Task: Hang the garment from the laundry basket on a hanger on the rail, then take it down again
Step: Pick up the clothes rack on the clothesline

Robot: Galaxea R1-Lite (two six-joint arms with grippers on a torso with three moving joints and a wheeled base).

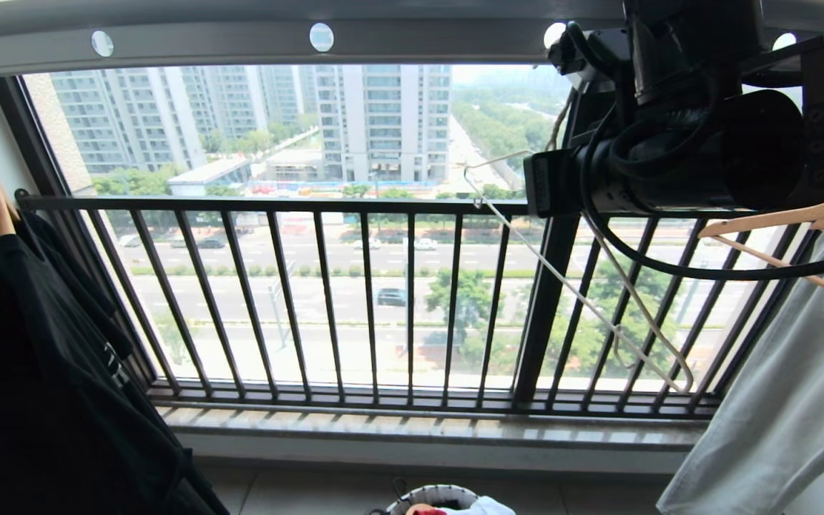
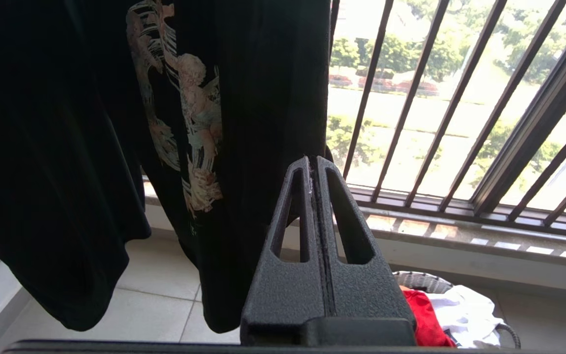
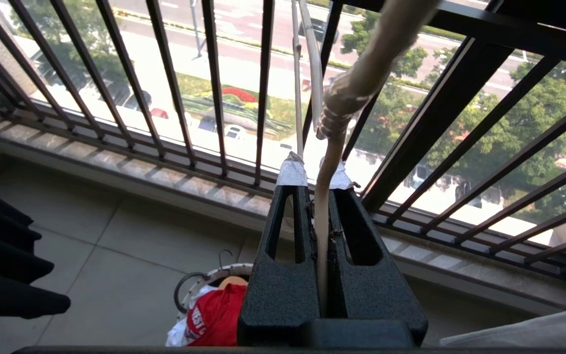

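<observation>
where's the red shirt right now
The red T-shirt lies in the laundry basket on the floor under the window railing, below the right hand, which grips the wire hanger.

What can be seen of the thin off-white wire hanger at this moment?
The thin off-white wire hanger is bare, no garment on it. It hangs tilted below the grey overhead rail, in front of the dark window railing. Its neck is wound in a twisted coil, and two thin arms run down from it. The right gripper is shut on the wire just below the twist. Its hook's seat on the rail is hidden.
</observation>
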